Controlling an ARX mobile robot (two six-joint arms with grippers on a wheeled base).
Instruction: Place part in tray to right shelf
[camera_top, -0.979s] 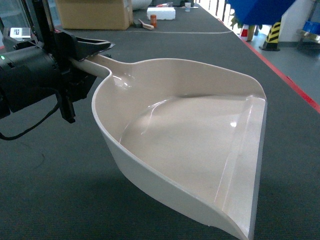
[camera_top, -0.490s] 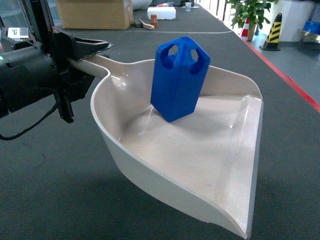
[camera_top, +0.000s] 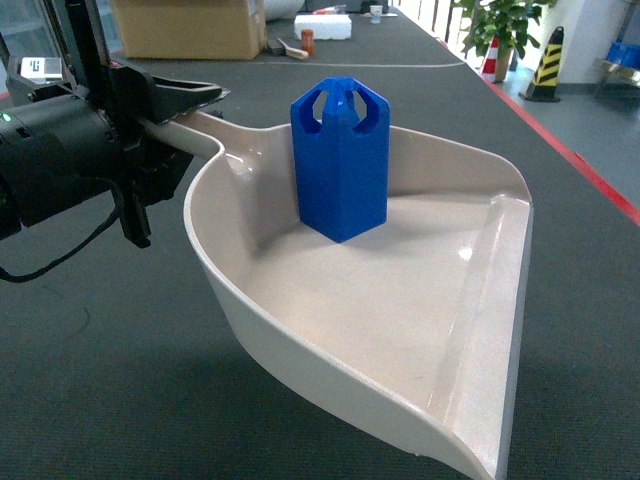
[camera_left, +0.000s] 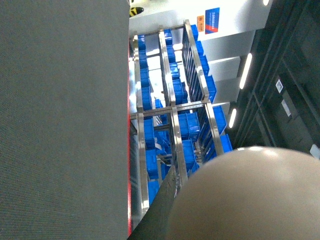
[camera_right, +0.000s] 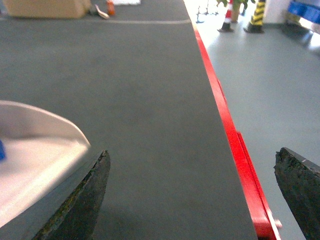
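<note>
The bright blue part (camera_top: 340, 165) stands upright in the back of the beige tray (camera_top: 400, 310), close to its curved rear wall. My left gripper (camera_top: 190, 115) is shut on the tray's long handle (camera_top: 205, 128) at the upper left and holds the tray above the dark table. In the left wrist view one dark finger (camera_left: 162, 207) lies against the tray's rounded beige surface (camera_left: 250, 200). My right gripper (camera_right: 192, 160) is wide open with nothing in it, just right of the tray's front lip (camera_right: 40, 150). It is out of the head view. The right shelf does not clearly show.
The dark grey table (camera_top: 580, 300) has a red edge strip (camera_right: 235, 145) on the right, with floor beyond. A cardboard box (camera_top: 185, 28) and small items sit at the far end. Distant steel racks (camera_left: 172, 115) hold blue crates.
The tray was empty a second ago. Half a second ago the blue part was in it, tilted. Now it stands upright, slightly further left. The left gripper kept its hold on the handle.
</note>
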